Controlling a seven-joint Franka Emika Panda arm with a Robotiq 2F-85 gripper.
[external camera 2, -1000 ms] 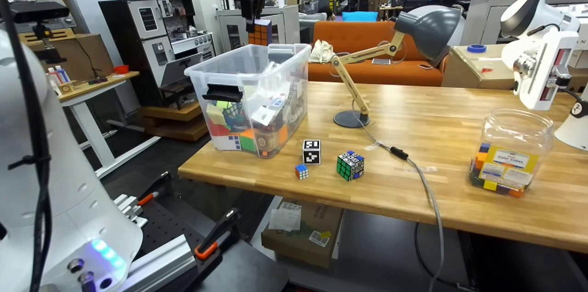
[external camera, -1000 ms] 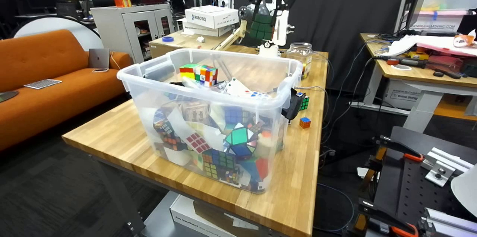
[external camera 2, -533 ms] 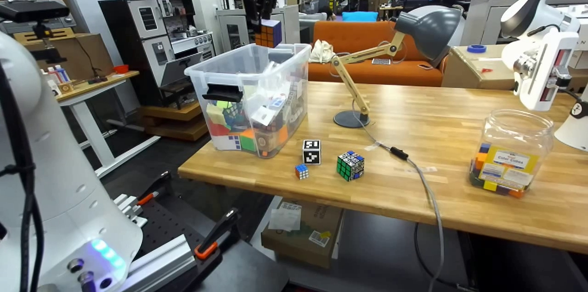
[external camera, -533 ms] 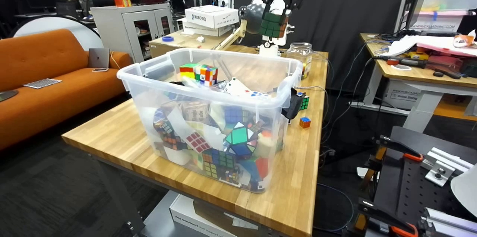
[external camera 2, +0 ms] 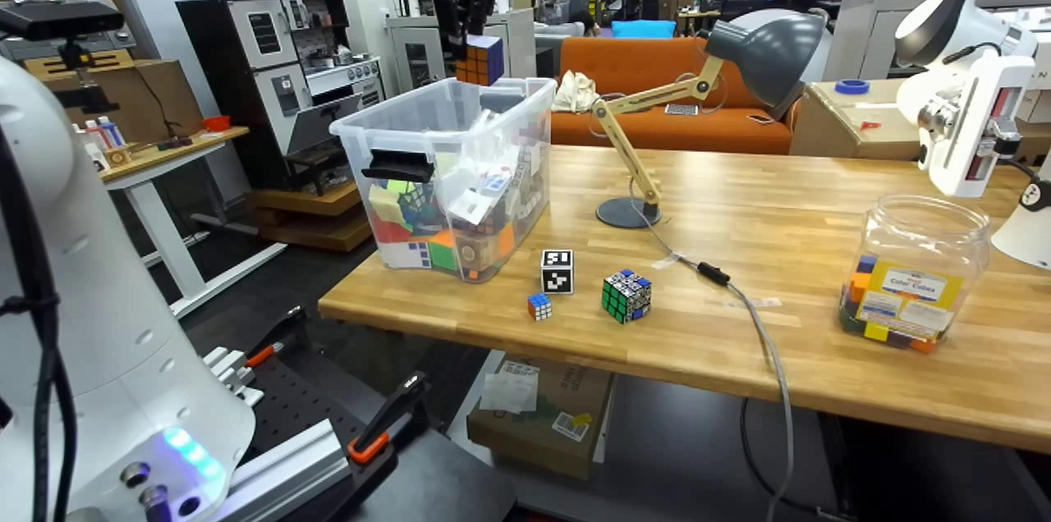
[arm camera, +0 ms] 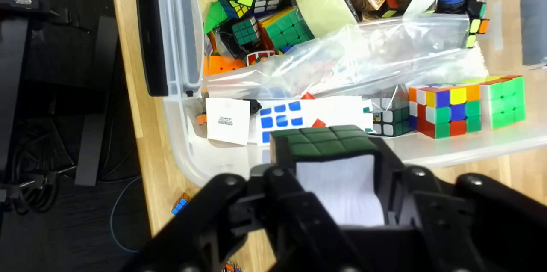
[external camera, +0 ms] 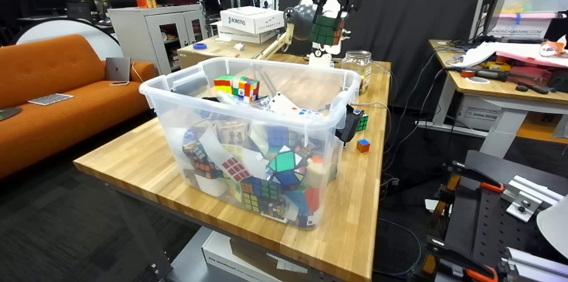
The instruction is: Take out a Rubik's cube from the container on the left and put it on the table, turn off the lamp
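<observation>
Nearest in an exterior view, a labelled clear jar [external camera 2: 915, 292] stands on the wooden table [external camera 2: 780, 202], well to the right of the container [external camera: 248, 114]. Also to the right of the container, but closer to it, sits a green-faced cube [external camera 2: 626, 295]; a small blue-and-orange cube [external camera 2: 539, 307] and a black-and-white patterned block [external camera 2: 557, 272] rest near the container's front corner, on the same side. The container comes next, with a clear plastic bag [arm camera: 342, 58] and a multicoloured cube [arm camera: 446, 111] among the things inside it in the wrist view. Higher than the container's rim and apart from it, the tool [external camera: 327, 22] grasps a Rubik's cube [external camera 2: 480, 62], gripping it from two sides in the air; whether the cube is directly over the container is hard to tell. Farther back, to the right of the container, the grey lamp [external camera 2: 757, 50] stands on its round base. Well behind the container is an orange couch [external camera 2: 636, 62].
</observation>
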